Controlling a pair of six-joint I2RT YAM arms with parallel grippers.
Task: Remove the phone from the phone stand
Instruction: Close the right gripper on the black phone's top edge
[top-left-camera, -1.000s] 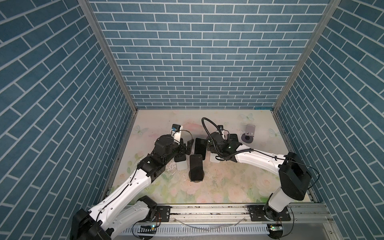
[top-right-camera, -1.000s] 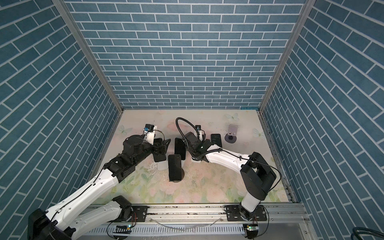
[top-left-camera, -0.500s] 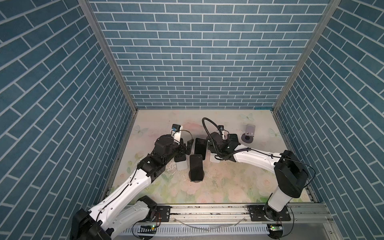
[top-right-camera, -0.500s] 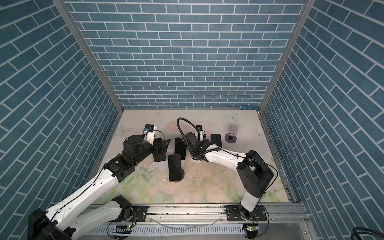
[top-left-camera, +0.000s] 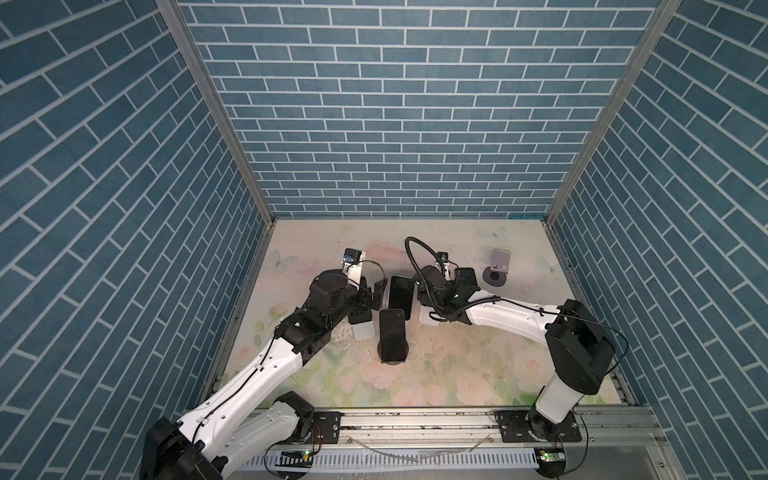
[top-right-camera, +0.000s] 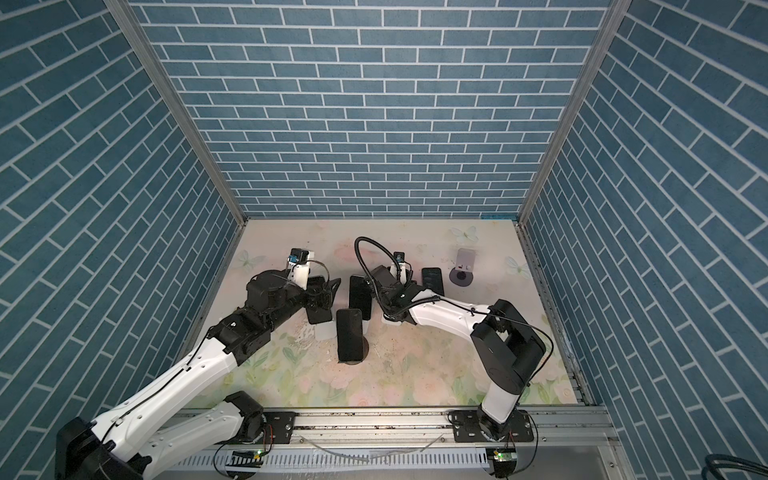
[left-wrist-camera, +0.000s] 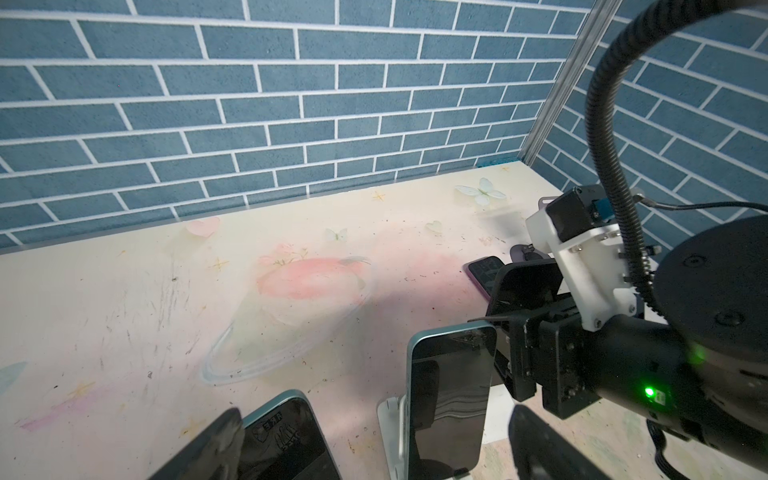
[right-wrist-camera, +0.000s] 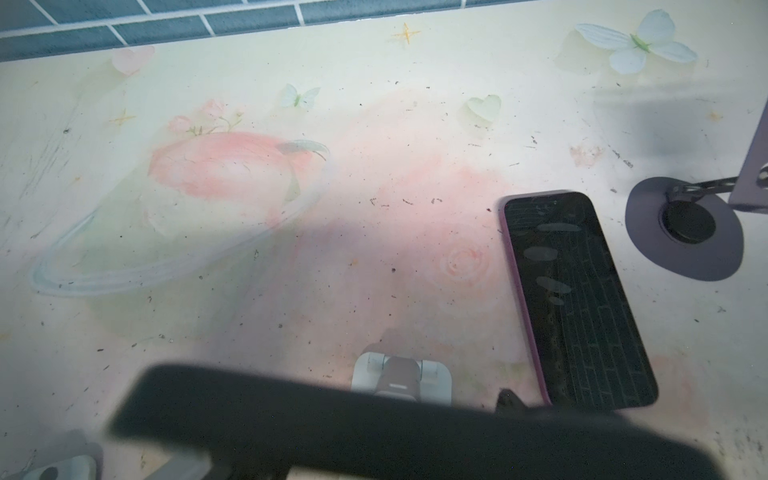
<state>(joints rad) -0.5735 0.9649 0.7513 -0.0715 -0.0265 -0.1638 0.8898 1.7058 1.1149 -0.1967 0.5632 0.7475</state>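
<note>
A dark phone (top-left-camera: 401, 297) (top-right-camera: 359, 296) stands upright on a white phone stand (top-left-camera: 428, 322) mid-table. My right gripper (top-left-camera: 417, 291) reaches in from the right to its side. In the right wrist view the phone's blurred top edge (right-wrist-camera: 374, 428) spans the bottom, hiding the jaws, with the stand's base (right-wrist-camera: 401, 376) just past it. The left wrist view shows this phone (left-wrist-camera: 451, 395) with the right gripper (left-wrist-camera: 509, 332) at its side; contact is unclear. My left gripper (top-left-camera: 370, 296) (left-wrist-camera: 374, 451) is wide open and holds nothing.
A second phone (top-left-camera: 359, 316) leans on a white stand (top-left-camera: 363, 332) under my left gripper. Another phone (top-left-camera: 392, 334) stands on a black round stand in front. A purple phone (right-wrist-camera: 577, 299) lies flat beside a purple stand (right-wrist-camera: 685, 232) at the back right.
My right arm has shifted slightly, and its gripper is at the middle phone; whether it has closed on it is unclear. The left arm and all phones have stayed where they were.
</note>
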